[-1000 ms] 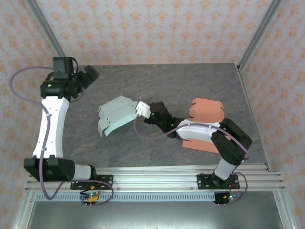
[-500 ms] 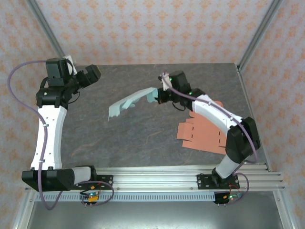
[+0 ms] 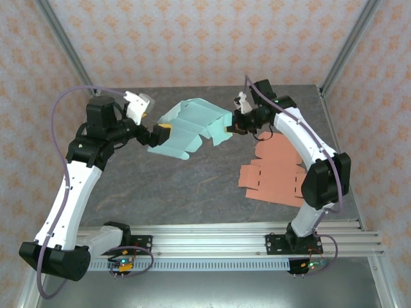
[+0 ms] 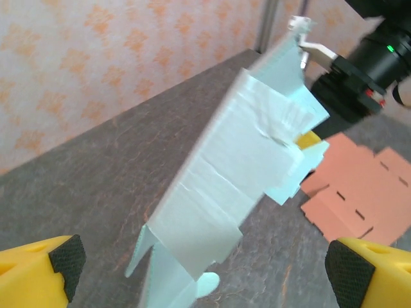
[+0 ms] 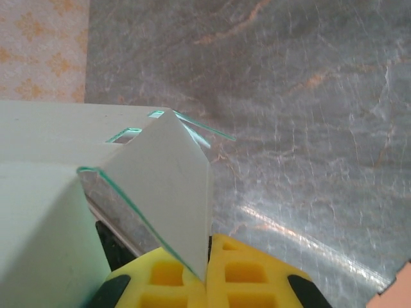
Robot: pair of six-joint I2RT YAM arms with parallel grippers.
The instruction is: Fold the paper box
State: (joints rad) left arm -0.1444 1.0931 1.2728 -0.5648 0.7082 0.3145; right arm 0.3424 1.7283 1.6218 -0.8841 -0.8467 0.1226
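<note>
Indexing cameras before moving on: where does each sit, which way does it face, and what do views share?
Top external: above and behind the bases, looking down on the table; both arms, left gripper open, right gripper shut on the teal blank.
Left wrist: faces across the table at the blank; own yellow fingers at bottom corners.
Right wrist: faces down at the table; own fingers pinch the blank's edge.
Shared: teal blank in all three; orange blank in all three too.

A robotics lab test cell. Aluminium posts [image 3: 62, 38] frame orange-patterned wall panels [image 3: 205, 38] around a grey stone-look counter [image 3: 192, 192], with an aluminium rail [image 3: 212, 239] along its near edge.
</note>
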